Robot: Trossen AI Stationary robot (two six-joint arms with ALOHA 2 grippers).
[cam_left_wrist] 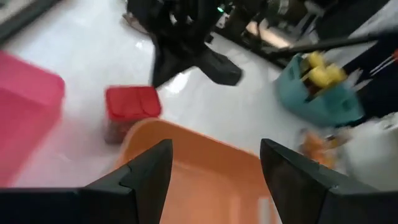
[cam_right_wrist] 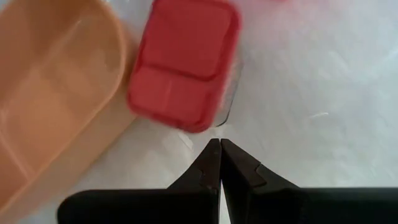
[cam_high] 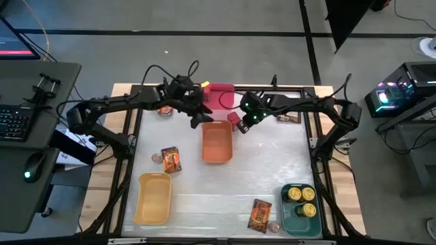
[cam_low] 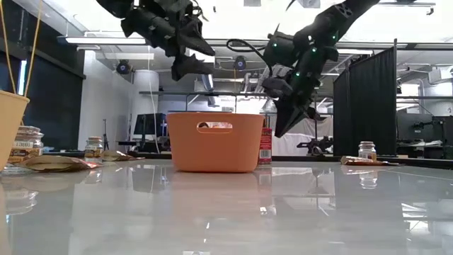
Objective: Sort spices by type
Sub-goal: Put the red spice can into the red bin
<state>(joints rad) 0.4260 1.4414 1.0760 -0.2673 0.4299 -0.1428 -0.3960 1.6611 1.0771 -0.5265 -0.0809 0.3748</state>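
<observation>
A red-lidded spice box [cam_high: 234,120] stands upright on the table between the orange bin [cam_high: 216,143] and the pink bin [cam_high: 219,96]. It also shows in the right wrist view [cam_right_wrist: 183,62] and the low view [cam_low: 266,145]. My right gripper [cam_right_wrist: 219,144] is shut on nothing, with its tips just beside the box. My left gripper [cam_left_wrist: 214,163] hangs open and empty above the orange bin's far end [cam_left_wrist: 205,168]. Printed packets [cam_high: 170,160] [cam_high: 259,215] and small jars [cam_high: 163,110] [cam_high: 274,226] lie scattered. Yellow-topped tins [cam_high: 302,195] sit in the teal bin.
A yellow bin [cam_high: 153,198] sits near the left front edge and a teal bin [cam_high: 300,219] at the right front. Another packet [cam_high: 289,118] lies by the right arm. A jar [cam_high: 156,158] stands beside the left packet. Bare table stretches between the orange bin and the front bins.
</observation>
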